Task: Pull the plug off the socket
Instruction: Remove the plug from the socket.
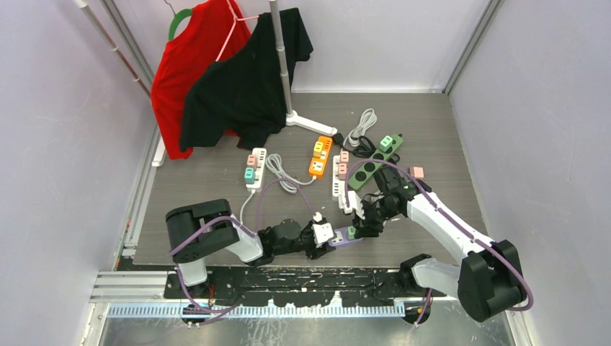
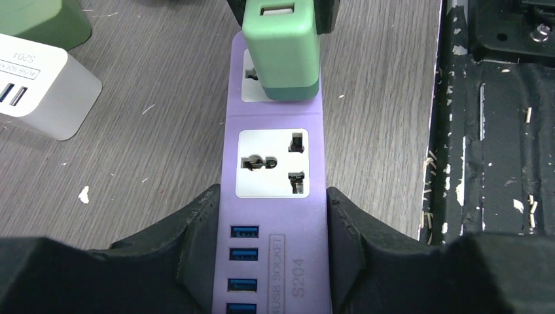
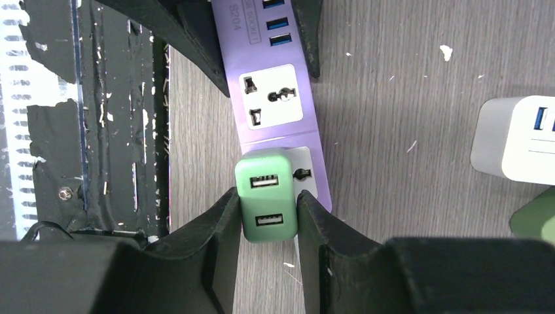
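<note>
Jaws of the right gripper (image 3: 268, 203) are clamping the two flat sides of the mint-green, box-shaped USB charger plug (image 3: 263, 180), which is sitting over the end socket of the long purple plastic power strip (image 3: 281, 133). The plug's body is covering most of that white socket face, and whether its pins are fully seated is hidden. The left gripper (image 2: 273, 203) is squeezing the strip across its width, its black fingers (image 2: 196, 229) pressing both long edges beside the blue USB ports, just short of the bare middle socket. The strip is lying flat on the grey wood-grain tabletop (image 2: 163, 98), with the black, paint-chipped base plate (image 2: 497, 131) running alongside it. The rounded end of a white power strip with USB ports (image 2: 39, 85) is resting on the purple strip's other side, apart from it, and a dark green block (image 2: 46, 19) is lying just beyond that white strip.
</note>
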You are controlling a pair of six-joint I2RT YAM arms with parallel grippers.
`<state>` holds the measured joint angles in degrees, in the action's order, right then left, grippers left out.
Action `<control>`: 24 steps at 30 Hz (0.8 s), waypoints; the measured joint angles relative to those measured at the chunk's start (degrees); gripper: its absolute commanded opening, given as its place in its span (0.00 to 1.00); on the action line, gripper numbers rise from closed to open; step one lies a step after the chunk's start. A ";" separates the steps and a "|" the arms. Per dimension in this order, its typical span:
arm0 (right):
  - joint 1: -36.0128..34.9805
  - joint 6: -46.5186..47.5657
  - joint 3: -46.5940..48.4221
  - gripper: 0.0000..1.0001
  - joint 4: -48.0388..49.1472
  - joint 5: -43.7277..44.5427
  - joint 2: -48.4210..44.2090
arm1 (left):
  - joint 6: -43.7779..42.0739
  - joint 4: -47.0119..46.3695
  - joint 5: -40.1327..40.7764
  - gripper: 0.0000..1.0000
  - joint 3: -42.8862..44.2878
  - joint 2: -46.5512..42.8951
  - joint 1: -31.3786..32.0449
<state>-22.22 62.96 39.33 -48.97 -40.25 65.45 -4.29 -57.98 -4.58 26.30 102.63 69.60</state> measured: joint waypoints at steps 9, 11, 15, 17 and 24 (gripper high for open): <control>0.42 10.43 -0.04 0.08 -3.93 -3.26 -0.90 | 2.27 -3.45 0.00 0.00 -1.16 0.66 -0.09; -1.03 10.97 -0.04 0.07 -3.61 -2.84 -0.70 | 2.47 -3.39 -0.17 0.00 -1.18 0.66 -0.09; -2.25 8.24 -0.04 0.06 -2.23 -1.77 -0.11 | 2.60 -3.28 -0.44 0.00 -1.14 0.85 -0.09; -2.43 5.35 -0.04 0.06 -1.36 -1.25 -0.11 | 2.62 -3.13 -0.46 0.00 -1.05 0.85 -0.09; -0.20 -1.70 -0.04 0.05 0.74 -0.52 -0.39 | 3.30 -3.06 -0.44 0.00 -0.90 0.87 -0.20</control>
<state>-22.41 61.25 39.29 -48.23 -40.77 65.06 -0.99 -61.04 -5.02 25.41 103.50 69.41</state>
